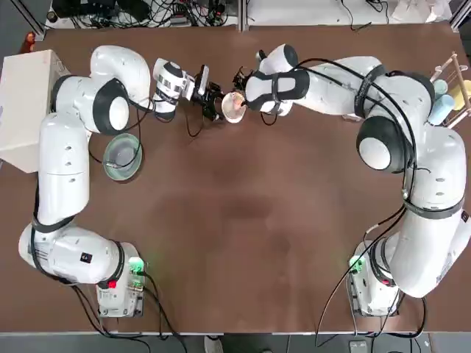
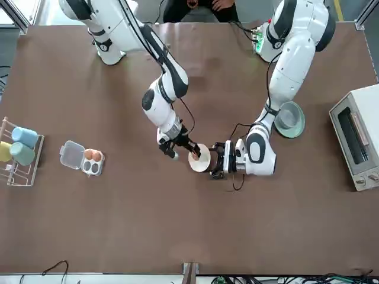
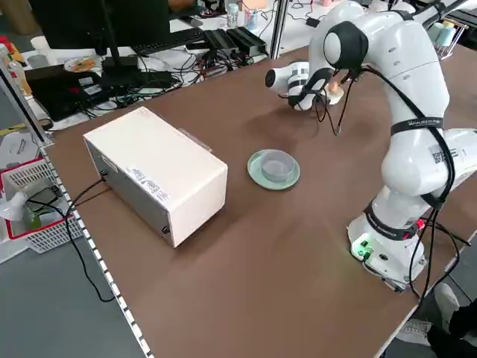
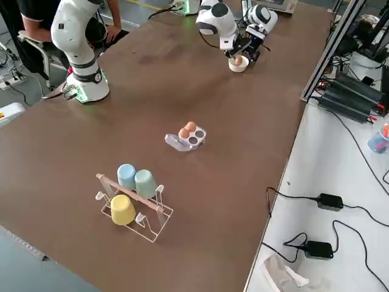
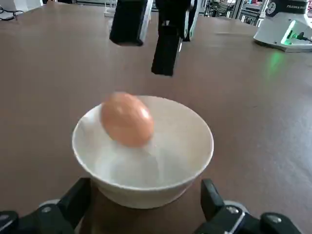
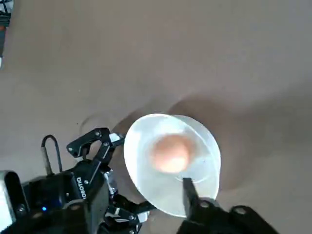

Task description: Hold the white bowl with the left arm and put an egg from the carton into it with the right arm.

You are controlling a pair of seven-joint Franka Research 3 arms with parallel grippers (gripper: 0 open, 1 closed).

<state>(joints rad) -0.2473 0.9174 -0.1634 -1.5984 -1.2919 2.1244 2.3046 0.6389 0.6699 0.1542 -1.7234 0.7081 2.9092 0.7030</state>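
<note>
The orange-brown smooth egg (image 5: pixel 126 119) is within the mouth of the small round white bowl (image 5: pixel 156 183); I cannot tell whether it touches the inside. My right gripper (image 5: pixel 146 56) hangs just above, its pincer spread and pinching nothing. My left gripper (image 5: pixel 146 187) has its fingers spread beside the bowl, one toward either side. Well apart, the clear plastic carton (image 2: pixel 93 167) lies open with two eggs (image 2: pixel 93 155), near the white wire rack (image 2: pixel 26 171) of cups (image 2: pixel 24 136).
</note>
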